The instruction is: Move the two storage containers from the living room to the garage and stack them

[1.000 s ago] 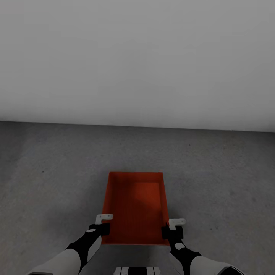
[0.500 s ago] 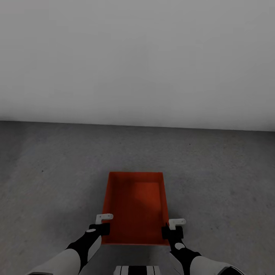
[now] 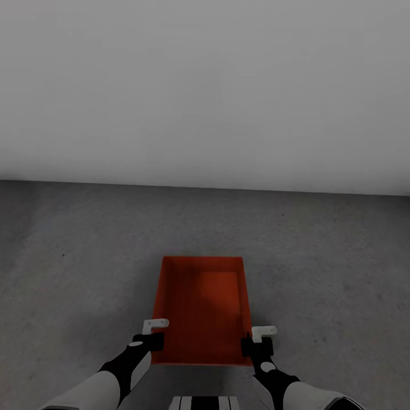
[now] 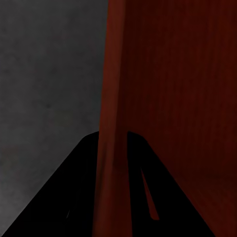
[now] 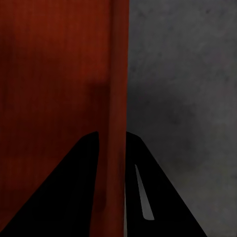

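**A:** Where was the container at that moment?

**B:** One red-orange storage container sat between the two grippers, open side up, over the grey concrete floor of the garage, with a plain white wall ahead of it. Whether it rested on the floor or hung just above it, I could not tell.

**A:** And the left gripper?

**B:** The left gripper was at the container's left long wall, near the corner closest to the robot. Its wrist camera showed the red wall running straight between the two dark fingers, one finger outside over the concrete and one inside over the bin's bottom. The fingers were pressed against both faces of the wall, so it was clamped onto that rim.

**A:** The right one the same?

**B:** A mirror of it. The right gripper held the opposite long wall, again near the corner nearest the robot. From its wrist camera the wall passed between the fingers, with the bin's inside on one side and the mottled floor on the other. It was closed tight on that wall too.

**A:** Anything beyond the grippers?

**B:** The container stretched away from both of them toward the white wall, its far end well short of it.
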You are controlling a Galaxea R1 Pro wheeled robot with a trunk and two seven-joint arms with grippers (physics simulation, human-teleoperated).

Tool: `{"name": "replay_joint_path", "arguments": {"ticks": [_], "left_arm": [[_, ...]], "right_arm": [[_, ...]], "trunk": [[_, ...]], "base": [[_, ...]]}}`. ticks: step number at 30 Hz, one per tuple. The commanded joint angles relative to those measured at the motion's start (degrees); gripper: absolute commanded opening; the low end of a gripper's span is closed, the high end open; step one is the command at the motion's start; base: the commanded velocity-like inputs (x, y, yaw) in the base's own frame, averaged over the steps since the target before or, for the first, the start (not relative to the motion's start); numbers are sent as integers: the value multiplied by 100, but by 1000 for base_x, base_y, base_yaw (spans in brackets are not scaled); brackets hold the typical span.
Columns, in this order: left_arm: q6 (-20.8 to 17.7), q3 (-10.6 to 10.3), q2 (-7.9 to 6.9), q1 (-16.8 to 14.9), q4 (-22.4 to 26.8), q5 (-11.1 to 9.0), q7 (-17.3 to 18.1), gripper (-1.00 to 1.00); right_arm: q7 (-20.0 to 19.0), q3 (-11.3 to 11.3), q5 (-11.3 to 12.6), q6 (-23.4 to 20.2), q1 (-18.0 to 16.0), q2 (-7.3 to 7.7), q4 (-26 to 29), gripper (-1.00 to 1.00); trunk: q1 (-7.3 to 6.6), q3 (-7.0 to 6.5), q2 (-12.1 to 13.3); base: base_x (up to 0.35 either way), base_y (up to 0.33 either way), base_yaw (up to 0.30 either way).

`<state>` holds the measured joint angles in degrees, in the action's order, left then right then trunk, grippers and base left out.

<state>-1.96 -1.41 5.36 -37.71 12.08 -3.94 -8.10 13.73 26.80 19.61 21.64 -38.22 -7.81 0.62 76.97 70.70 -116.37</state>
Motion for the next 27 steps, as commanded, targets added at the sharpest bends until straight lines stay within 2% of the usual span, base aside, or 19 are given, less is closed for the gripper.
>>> {"name": "replay_joint_path", "arguments": {"ticks": [1,27], "left_arm": [[-23,115,1,-4,24,-1,-41,-100],[-23,115,1,-2,28,-1,-37,-100]], "right_arm": [[24,-157,78,16,-2,-2,-9,-100],[24,-160,78,16,-2,-2,-9,-100]], "trunk": [[21,21,-41],[592,488,-1084]], "base": [[0,0,0],[0,0,0]]}}
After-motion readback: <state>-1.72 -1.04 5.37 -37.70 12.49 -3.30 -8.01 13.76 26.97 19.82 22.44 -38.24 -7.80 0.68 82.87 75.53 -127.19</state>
